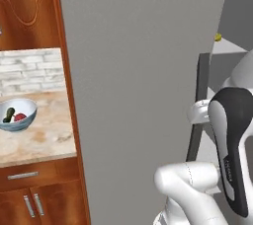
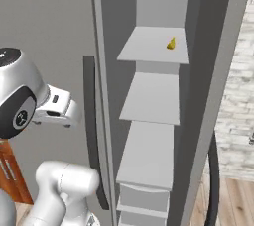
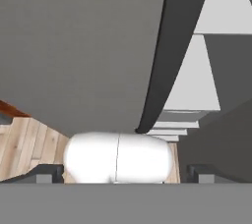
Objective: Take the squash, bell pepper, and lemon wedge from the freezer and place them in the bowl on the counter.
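In the left base view the bowl sits at the left edge of the frame on the counter, in front of a pale brick backsplash. Inside the bowl lie the squash, dark green and elongated, and the bell pepper, red and rounded, touching each other. Below the counter are reddish-brown cabinets with silver bar handles.

The freezer takes up the middle of that frame, its large flat grey left door shut so the plain face looks toward the camera. At the upper right, past the door's edge, the lemon wedge shows as a small yellow speck on a pale shelf.

In the right base view the freezer interior is open to sight, with pale grey shelves stacked down the centre. The lemon wedge rests on the top shelf, toward its right side. The dark curved handle runs down the door edge left of the shelves.

In the hand view the gripper has its two dark fingertips spread wide at the bottom corners of the frame, with nothing between them. Above them are the grey door, the dark curved handle and shelf edges at right.
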